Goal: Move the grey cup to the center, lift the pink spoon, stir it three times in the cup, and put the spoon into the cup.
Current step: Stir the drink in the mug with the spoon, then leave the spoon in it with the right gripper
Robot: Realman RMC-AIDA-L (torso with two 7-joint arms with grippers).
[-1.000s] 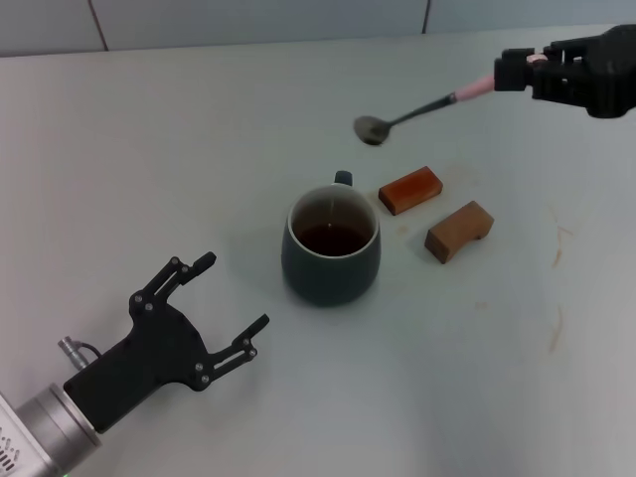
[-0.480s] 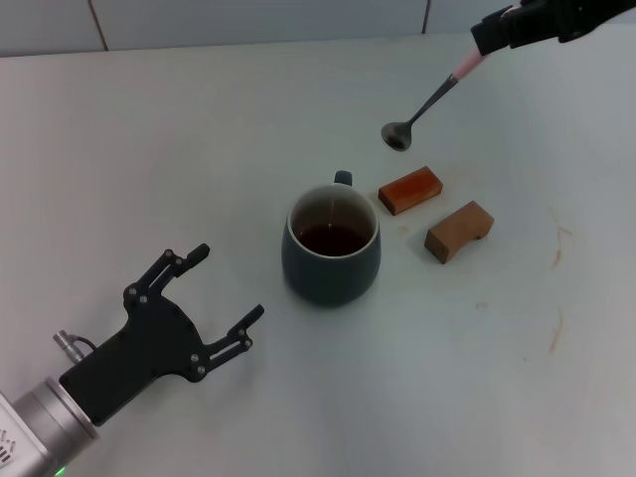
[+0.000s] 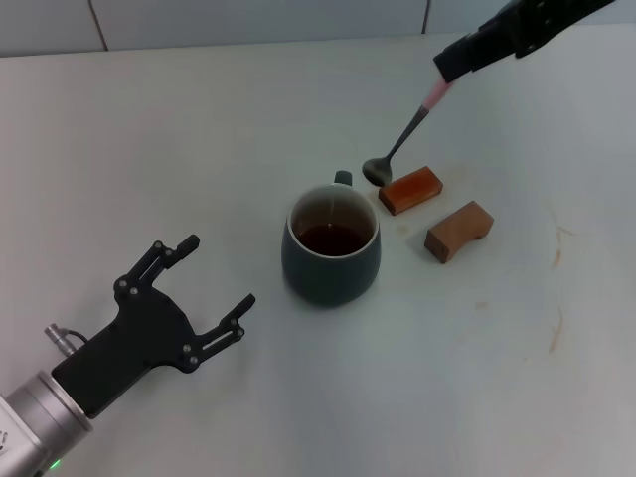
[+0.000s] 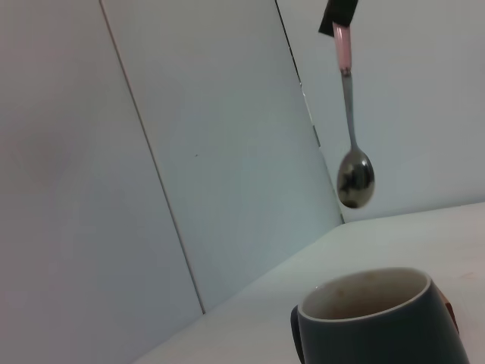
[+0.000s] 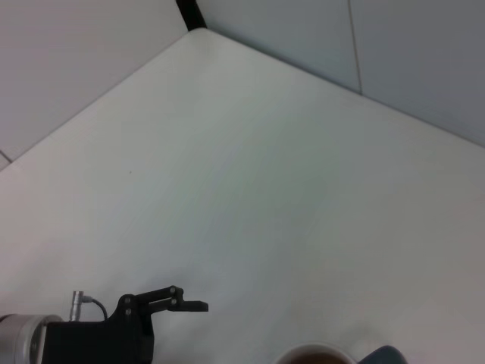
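The grey cup (image 3: 331, 246) stands upright at the middle of the table with dark liquid inside; it also shows in the left wrist view (image 4: 379, 320). My right gripper (image 3: 459, 60) is shut on the pink handle of the pink spoon (image 3: 402, 141) and holds it in the air, bowl hanging down, above the table behind and to the right of the cup. The spoon also shows in the left wrist view (image 4: 352, 144), hanging above the cup. My left gripper (image 3: 214, 285) is open and empty just above the table, front left of the cup.
Two brown wooden blocks lie right of the cup: a reddish one (image 3: 409, 189) close under the spoon's bowl and a tan one (image 3: 459, 231) farther right. A wall (image 3: 248, 20) borders the table's far edge.
My right gripper has swung the spoon from nearly level to hanging steeply, and its bowl has come down beside the reddish block. My left gripper has drawn back a little, away from the cup.
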